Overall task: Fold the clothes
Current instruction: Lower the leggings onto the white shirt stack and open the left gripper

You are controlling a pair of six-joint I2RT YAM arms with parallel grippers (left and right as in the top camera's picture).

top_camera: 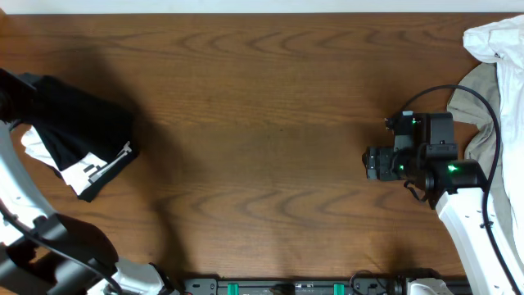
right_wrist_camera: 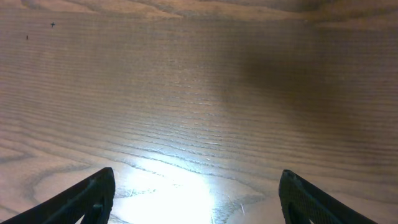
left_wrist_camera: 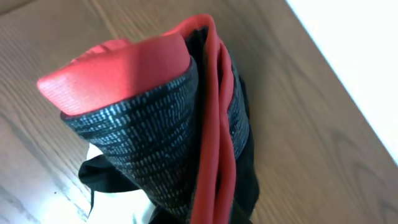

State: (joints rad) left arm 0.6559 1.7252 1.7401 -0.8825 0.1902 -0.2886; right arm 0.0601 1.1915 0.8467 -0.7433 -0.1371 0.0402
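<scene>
The black garment (top_camera: 78, 131), white-patterned along one edge, lies bunched at nine o'clock on the counter (top_camera: 270, 98). In the left wrist view, the left gripper (left_wrist_camera: 198, 81) has its fingers (left_wrist_camera: 118, 71) pressed together, clamped on the garment's dark cloth, which hangs beside and below them. At about three o'clock the right gripper (top_camera: 371, 162) hangs over bare wood with its jaws wide apart, holding nothing. Behind it, at two o'clock, a white garment (top_camera: 499, 41) lies heaped on a beige garment (top_camera: 479, 106).
</scene>
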